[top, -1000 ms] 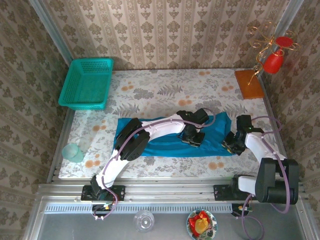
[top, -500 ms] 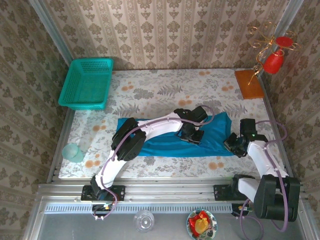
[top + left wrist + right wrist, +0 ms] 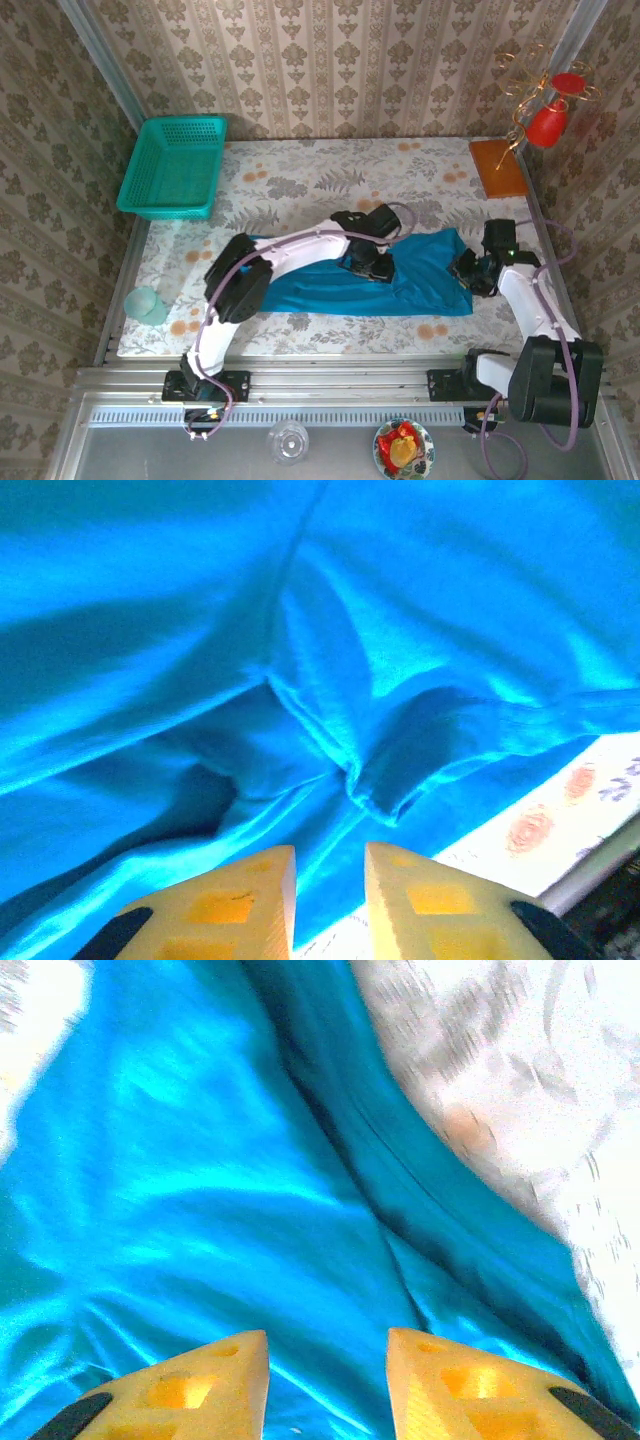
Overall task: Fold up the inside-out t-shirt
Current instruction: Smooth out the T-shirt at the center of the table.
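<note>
Along the near half of the surface, the inside-out t-shirt lies as a long band reaching toward the right edge. The left jaws over its middle and the right jaws at its right end stand slightly apart, empty. Closing here may catch only one layer, so the fold could go crooked. The cloth looks teal, soft, creased.
</note>
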### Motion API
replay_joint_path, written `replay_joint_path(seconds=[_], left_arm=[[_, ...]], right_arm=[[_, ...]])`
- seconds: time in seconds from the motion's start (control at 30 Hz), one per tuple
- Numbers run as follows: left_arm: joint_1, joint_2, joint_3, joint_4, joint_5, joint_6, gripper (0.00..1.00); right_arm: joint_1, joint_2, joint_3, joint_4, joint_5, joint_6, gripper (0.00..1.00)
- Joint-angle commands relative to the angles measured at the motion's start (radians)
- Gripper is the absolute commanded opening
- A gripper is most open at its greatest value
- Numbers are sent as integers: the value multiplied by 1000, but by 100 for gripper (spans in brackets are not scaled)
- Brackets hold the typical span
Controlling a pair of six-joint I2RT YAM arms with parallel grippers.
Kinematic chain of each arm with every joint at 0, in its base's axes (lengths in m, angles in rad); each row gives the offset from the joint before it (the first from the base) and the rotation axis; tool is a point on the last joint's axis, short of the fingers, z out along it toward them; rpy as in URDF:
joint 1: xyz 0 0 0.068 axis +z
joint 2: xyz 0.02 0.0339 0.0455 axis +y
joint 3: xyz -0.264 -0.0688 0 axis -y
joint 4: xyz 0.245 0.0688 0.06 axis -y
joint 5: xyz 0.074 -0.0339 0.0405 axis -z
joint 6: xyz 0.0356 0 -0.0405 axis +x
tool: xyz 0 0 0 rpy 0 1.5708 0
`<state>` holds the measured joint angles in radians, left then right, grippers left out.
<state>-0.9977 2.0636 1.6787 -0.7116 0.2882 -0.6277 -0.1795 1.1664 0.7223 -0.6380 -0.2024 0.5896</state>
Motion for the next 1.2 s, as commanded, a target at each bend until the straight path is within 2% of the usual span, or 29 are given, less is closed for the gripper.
replay_joint_path(seconds=[0.0, 0.3, 0.5, 0.6, 0.77, 0.83, 1.03, 1.1, 1.17], left_arm=[[72, -124, -64, 4, -46, 49, 25], [361, -224, -292, -78, -168, 194, 21], [558, -211, -349, -95, -220, 269, 18], [635, -183, -362, -84, -210, 291, 16], [685, -128, -361, -78, -225, 304, 15], [695, -103, -361, -78, -225, 302, 14], [727, -74, -399, -61, -229, 276, 12], [742, -73, -418, -49, -217, 267, 11], [756, -78, -439, -31, -203, 260, 11]], right_arm=[[-9, 95, 82, 22, 14, -156, 37], [-20, 480, 326, 43, -24, -295, 31], [-29, 594, 389, 62, -14, -309, 32], [-36, 631, 414, 73, -31, -312, 33], [-41, 667, 421, 128, -86, -293, 34], [-43, 685, 425, 133, -94, -290, 31], [-62, 678, 420, 115, -32, -274, 7], [-78, 673, 425, 106, 1, -264, 1], [-98, 673, 428, 106, 24, -253, 0]])
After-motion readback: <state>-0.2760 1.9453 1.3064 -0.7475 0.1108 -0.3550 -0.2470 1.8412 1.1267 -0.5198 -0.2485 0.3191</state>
